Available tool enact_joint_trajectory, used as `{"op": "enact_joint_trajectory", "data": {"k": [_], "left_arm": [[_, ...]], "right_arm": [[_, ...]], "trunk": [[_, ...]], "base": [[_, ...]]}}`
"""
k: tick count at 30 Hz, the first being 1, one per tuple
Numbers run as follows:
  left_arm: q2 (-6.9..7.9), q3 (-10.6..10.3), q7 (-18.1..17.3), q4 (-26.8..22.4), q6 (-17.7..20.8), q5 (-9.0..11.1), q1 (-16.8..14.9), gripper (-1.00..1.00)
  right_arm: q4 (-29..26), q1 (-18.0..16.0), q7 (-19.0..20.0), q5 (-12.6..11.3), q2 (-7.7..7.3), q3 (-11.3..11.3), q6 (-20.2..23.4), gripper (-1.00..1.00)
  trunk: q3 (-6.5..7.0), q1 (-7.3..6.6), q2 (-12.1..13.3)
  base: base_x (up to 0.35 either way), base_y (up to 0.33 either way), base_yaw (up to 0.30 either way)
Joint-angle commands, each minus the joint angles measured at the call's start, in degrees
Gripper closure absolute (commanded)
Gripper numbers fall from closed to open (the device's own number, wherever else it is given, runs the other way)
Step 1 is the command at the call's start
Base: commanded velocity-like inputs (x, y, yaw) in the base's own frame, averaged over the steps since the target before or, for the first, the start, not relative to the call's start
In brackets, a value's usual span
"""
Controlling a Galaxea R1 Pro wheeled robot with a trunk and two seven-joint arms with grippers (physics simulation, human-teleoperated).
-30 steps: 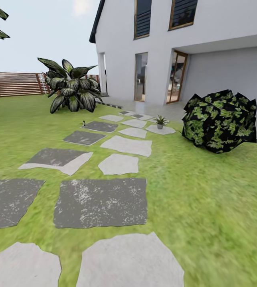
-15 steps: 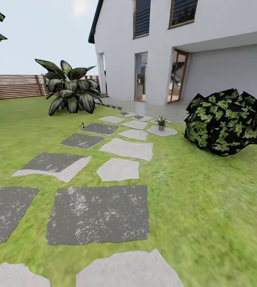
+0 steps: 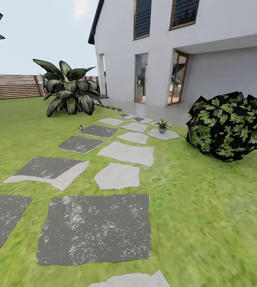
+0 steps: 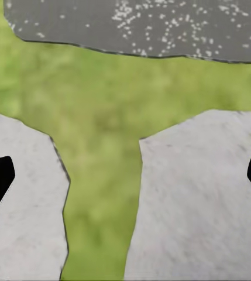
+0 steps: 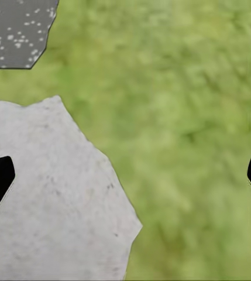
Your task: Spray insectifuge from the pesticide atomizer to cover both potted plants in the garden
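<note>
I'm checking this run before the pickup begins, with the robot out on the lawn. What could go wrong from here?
1. The pesticide atomizer is tiny and far off at the edge of a dark stepping stone; it could be mislocated or knocked over on approach.
2. One potted plant shows, on a pale stone near the leafy bush; a second may get missed.
3. Both grippers, left and right, are open and empty over paving.
</note>
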Motion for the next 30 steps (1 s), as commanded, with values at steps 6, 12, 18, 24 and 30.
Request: {"op": "enact_joint_trajectory", "data": {"k": [6,12,18,24,30], "left_arm": [[0.02,0.17,-0.03,0.06,-0.2,-0.11,-0.04,-1.0],[0.02,0.17,-0.02,0.06,-0.2,-0.11,-0.04,-1.0],[0.02,0.19,0.02,0.06,-0.2,-0.11,-0.04,-1.0],[0.02,0.17,-0.03,0.06,-0.2,-0.11,-0.04,-1.0],[0.02,0.17,-0.04,0.06,-0.2,-0.11,-0.04,-1.0]], "right_arm": [[0.05,-0.03,-0.02,0.07,0.01,0.09,-0.17,-1.0],[0.1,-0.03,-0.02,0.08,0.01,0.14,-0.17,-1.0],[0.11,-0.03,-0.02,0.08,0.01,0.15,-0.17,-1.0],[0.1,-0.03,-0.02,0.08,0.01,0.15,-0.17,-1.0],[0.11,-0.03,-0.02,0.08,0.01,0.15,-0.17,-1.0]], "trunk": [[-0.05,0.03,-0.02],[-0.05,0.03,-0.02],[-0.05,0.03,-0.02],[-0.05,0.03,-0.02],[-0.05,0.03,-0.02]], "base": [[0.338,0.0,0.0],[0.338,0.0,0.0],[0.338,0.0,0.0],[0.338,0.0,0.0],[0.338,0.0,0.0]]}}
